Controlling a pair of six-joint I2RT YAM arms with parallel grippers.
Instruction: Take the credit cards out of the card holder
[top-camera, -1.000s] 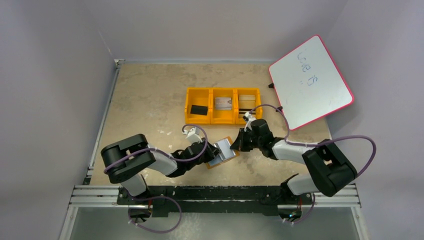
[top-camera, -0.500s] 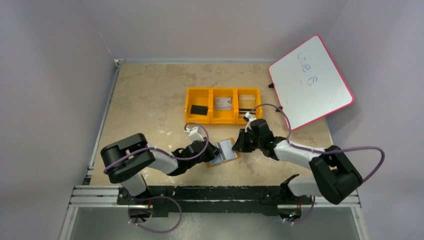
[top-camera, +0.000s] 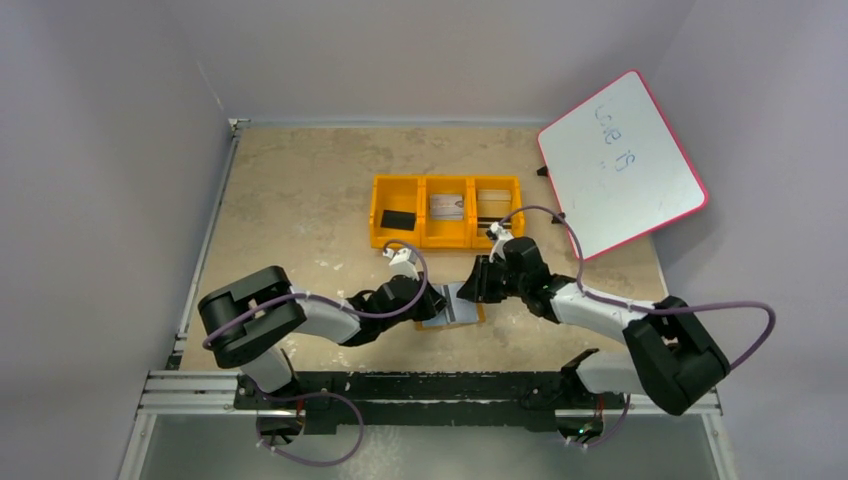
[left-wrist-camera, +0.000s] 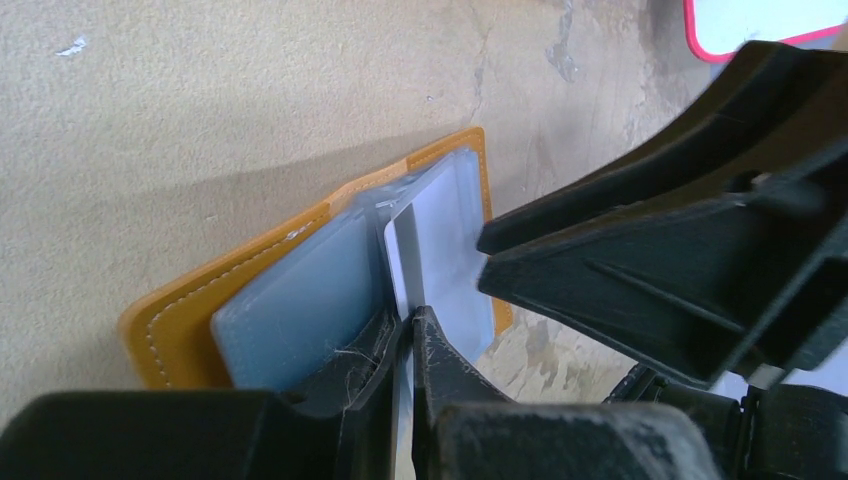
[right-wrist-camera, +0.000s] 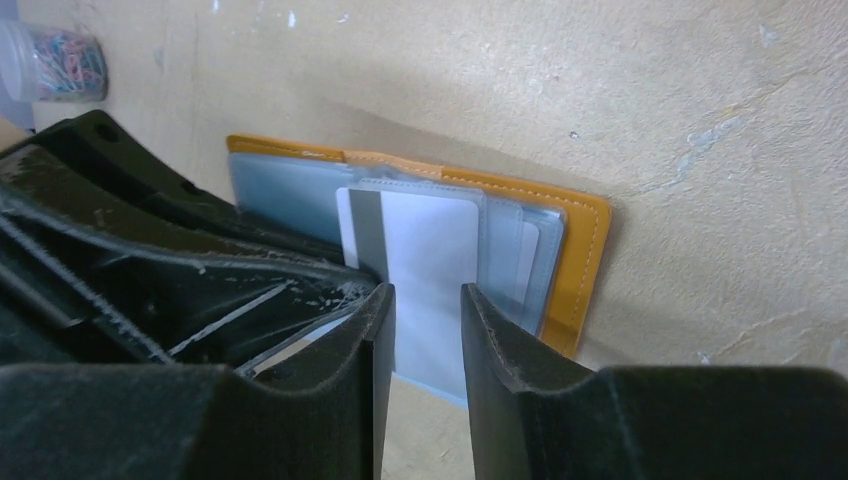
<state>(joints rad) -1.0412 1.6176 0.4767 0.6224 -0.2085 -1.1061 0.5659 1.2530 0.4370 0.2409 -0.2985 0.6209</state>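
Observation:
The tan card holder lies open on the table between my two grippers, with its pale blue-grey pockets facing up. A pale credit card with a grey stripe sticks partly out of the middle pocket. My left gripper is shut on a thin edge of that card; its fingertips press together. My right gripper is open just above the same card, both fingers over its face, holding nothing. Its black body fills the right of the left wrist view.
An orange three-compartment tray stands behind the holder, with a black block on the left and cards in the other compartments. A pink-rimmed whiteboard leans at the back right. A jar of paper clips stands nearby.
The holder has turned and now lies squarer to the table edge. My left gripper moved right over it. My right gripper stayed roughly in place.

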